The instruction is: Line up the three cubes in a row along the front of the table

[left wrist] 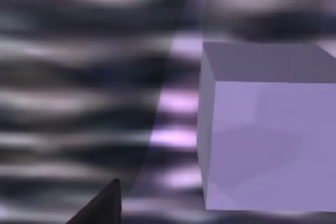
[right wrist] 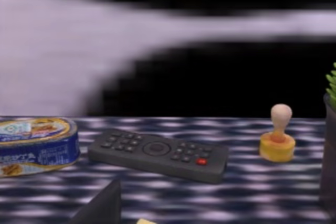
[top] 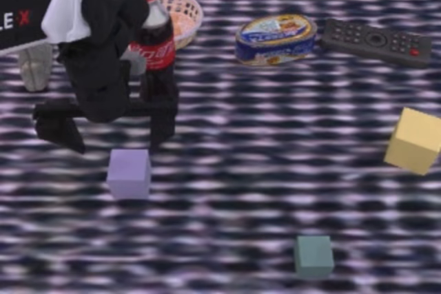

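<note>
Left gripper (top: 103,144) hovers just behind the lavender cube (top: 129,173), fingers apart, I think — its wrist view shows the cube (left wrist: 265,129) close; only overhead shows teal cube (top: 314,256) — yellow cube (top: 415,140).

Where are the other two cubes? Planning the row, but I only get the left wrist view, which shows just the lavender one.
Observer: The teal cube sits near the front edge of the table, right of centre in the top view.
Operator: And the yellow one?
Observer: The yellow cube lies by the right edge, farther back, turned askew.
Operator: Are my left jaws open?
Observer: Yes, the left gripper hovers just behind the lavender cube, jaws spread wide.
</note>
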Motion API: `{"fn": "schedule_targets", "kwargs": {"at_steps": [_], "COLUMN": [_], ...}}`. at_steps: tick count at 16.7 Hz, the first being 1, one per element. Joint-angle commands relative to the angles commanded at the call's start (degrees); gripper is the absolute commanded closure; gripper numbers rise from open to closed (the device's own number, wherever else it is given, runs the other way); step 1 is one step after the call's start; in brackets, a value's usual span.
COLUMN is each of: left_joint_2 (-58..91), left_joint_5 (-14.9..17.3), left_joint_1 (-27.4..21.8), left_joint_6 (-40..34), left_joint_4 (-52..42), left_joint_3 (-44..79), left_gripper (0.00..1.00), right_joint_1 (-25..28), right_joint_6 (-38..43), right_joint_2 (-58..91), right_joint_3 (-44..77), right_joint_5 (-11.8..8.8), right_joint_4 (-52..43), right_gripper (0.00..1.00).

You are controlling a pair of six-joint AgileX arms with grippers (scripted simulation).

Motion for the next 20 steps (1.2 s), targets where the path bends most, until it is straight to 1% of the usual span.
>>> {"fn": "schedule_targets", "kwargs": {"at_steps": [3, 7, 9, 14, 20], "left_joint_2": [1.9, 6.4, 8.1, 8.7, 8.7], "left_joint_5": [0.0, 0.0, 0.0, 0.1, 0.1], "left_joint_1": [-0.1, -0.2, -0.2, -0.2, -0.2], "left_joint_6": [0.1, 0.1, 0.1, 0.1, 0.1], "left_joint_4": [3.9, 13.7, 17.0, 17.9, 17.9], "left_joint_3": [-2.2, -7.0, -8.8, -9.3, -9.3], "left_gripper": [0.00, 0.00, 0.00, 0.00, 0.45], "right_joint_1": [0.0, 0.0, 0.0, 0.0, 0.0], "right_joint_6": [0.0, 0.0, 0.0, 0.0, 0.0], "right_joint_2": [0.0, 0.0, 0.0, 0.0, 0.0], "right_joint_3": [0.0, 0.0, 0.0, 0.0, 0.0], "right_joint_5": [0.0, 0.0, 0.0, 0.0, 0.0], "right_joint_4": [0.0, 0.0, 0.0, 0.0, 0.0], "right_gripper": [0.00, 0.00, 0.00, 0.00, 0.00]}}
